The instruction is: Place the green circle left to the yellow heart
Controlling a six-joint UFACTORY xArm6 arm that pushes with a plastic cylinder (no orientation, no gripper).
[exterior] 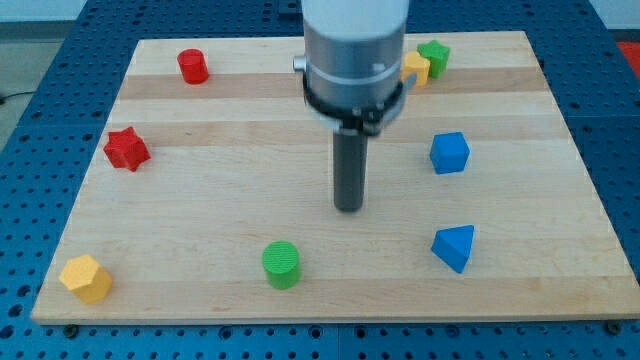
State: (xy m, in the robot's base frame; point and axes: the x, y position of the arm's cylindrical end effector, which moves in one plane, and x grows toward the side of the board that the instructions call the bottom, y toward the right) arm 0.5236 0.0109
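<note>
The green circle (282,264) is a short green cylinder near the view's bottom, a little left of centre. My tip (348,207) rests on the board up and to the right of it, apart from it. A yellow block (416,68) lies at the view's top right, partly hidden behind the arm; its shape cannot be made out, and it touches a green star-like block (434,55). The yellow hexagon (85,278) sits at the bottom left corner.
A red cylinder (193,66) is at the top left, a red star (126,149) at the left. A blue cube (449,153) and a blue triangular block (454,246) are on the right. The wooden board (230,130) sits on a blue perforated table.
</note>
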